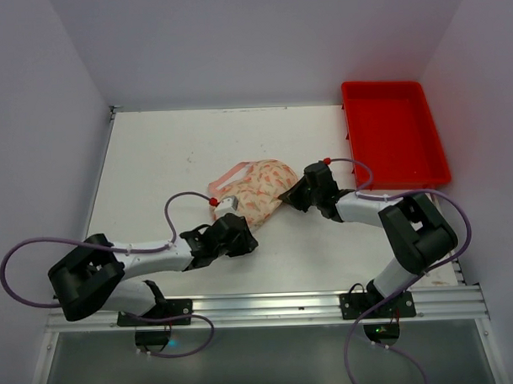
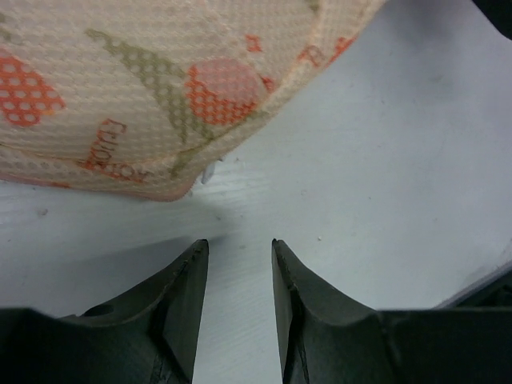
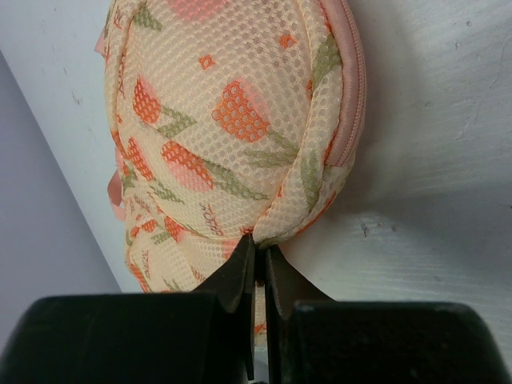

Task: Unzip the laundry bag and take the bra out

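While my right gripper is clamping a seam of the laundry bag, which is lying mid-table, my left gripper is hovering parted and empty just short of it. Being soft, light mesh, it will probably bunch, so I am favouring the small metal tab, perhaps the zip pull.

The cream, orange-printed mesh laundry bag lies on the table.
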Tool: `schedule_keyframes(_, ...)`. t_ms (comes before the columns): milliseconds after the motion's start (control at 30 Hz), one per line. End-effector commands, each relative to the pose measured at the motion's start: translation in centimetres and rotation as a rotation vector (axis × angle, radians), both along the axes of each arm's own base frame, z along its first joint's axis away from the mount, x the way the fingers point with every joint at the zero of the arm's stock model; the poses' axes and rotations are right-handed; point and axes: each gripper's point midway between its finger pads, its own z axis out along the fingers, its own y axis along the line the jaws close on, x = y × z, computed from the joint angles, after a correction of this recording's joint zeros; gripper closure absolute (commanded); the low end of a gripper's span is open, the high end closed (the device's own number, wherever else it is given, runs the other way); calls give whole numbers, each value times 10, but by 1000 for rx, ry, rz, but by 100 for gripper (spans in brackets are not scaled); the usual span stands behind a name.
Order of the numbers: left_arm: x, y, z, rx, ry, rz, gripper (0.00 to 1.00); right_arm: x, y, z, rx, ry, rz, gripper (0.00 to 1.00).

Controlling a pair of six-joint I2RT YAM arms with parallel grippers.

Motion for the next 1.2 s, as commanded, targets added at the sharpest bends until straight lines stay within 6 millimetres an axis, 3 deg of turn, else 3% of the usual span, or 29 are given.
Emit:
schedule_keyframes(0,22,-1,0,26,-19,130,59,10,5,16,9,-49,-9,100)
schedule_keyframes(167,38,8,-9,96,-55,207,59,9,3,18,10,-52,-11,100)
schedule_keyframes(367,48,2,-15,103,-71,227,62,8,4,16,18,-45,-8,100)
schedule_keyframes(633,52,6,-20,129,-76,258,65,7,5,18,23,-49,-2,100)
schedule_keyframes(767,46,25,-31,222,-43,299,64,5,5,16,25,-41,1,100)
schedule_keyframes(933,41,33,-40,253,-19,311,64,6,5,18,27,-45,0,100)
schedule_keyframes(1100,42,36,-43,289,-17,318,74,5,5,16,26,-39,2,100)
schedule_keyframes(1167,41,39,-44,304,-14,320,87,5,5,17,24,-42,2,100)
